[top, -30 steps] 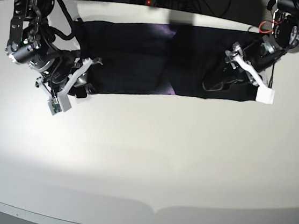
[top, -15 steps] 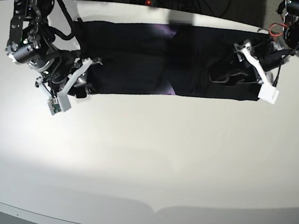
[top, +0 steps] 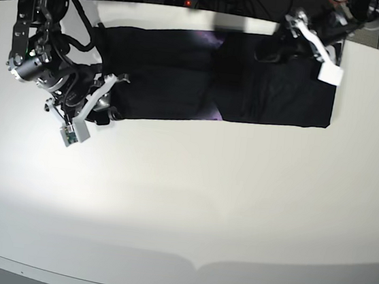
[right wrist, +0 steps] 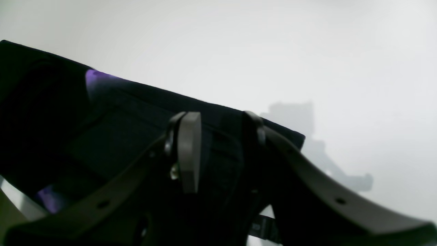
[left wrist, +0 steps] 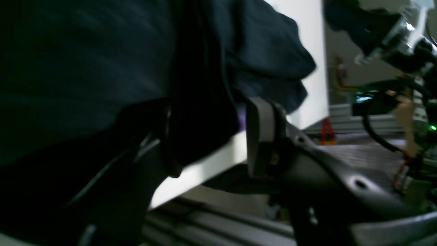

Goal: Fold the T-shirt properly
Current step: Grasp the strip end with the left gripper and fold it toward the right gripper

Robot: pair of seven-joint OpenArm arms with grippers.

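The black T-shirt point(top: 176, 79) lies as a long folded band across the far part of the white table, with slivers of purple print point(top: 214, 115) showing at its folds. My right gripper point(top: 112, 95) is at the band's near left corner. In the right wrist view the gripper point(right wrist: 222, 147) is part open above several layers of the cloth point(right wrist: 51, 119). My left gripper point(top: 266, 55) hovers over the shirt's far edge, right of centre. In the blurred left wrist view the gripper point(left wrist: 208, 147) has its jaws part open with a dark fold of the shirt point(left wrist: 85, 68) between them.
The white table point(top: 203, 198) stretches toward me below the shirt. Its far edge point(left wrist: 205, 167) runs just behind the left gripper, with cables and a power strip point(top: 185, 3) beyond it. The right arm's body point(top: 34, 62) stands at the table's left.
My left arm has swung from the shirt's near right part up and left to its far edge. The shirt's right end now lies uncovered. The right arm has not moved.
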